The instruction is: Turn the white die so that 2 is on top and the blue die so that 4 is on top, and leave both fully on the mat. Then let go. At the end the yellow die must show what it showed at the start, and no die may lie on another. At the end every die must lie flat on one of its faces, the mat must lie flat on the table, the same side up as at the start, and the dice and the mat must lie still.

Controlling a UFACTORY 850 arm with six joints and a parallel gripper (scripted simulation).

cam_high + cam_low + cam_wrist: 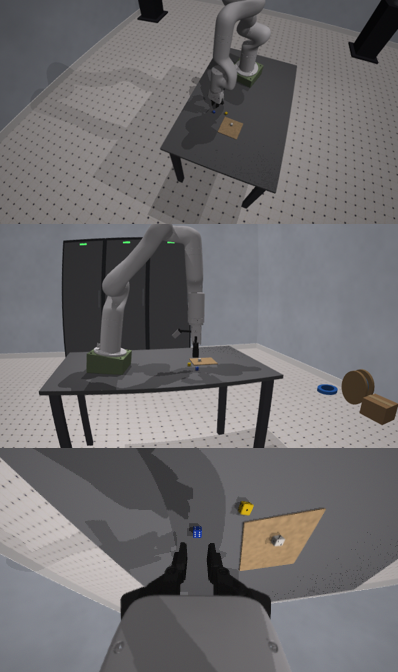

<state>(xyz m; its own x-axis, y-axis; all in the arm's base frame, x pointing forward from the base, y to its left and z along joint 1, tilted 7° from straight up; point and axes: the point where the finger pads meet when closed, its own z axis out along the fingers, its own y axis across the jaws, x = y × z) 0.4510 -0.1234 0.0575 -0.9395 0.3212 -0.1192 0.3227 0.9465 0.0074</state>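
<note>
Fingers, part-closed and gripping nothing, are hovering just short of the blue die [197, 532], which is lying off the mat [280, 539].

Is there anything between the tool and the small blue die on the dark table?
Nothing visible. In the wrist view the tool hangs narrowed and empty, with only bare dark table between it and the small blue die. The small yellow die sits off to one side.

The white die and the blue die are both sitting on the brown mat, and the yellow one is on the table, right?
Not quite. Only the white die sits on the brown mat. The blue die lies on the table, like the yellow die. The wrist view shows it.
</note>
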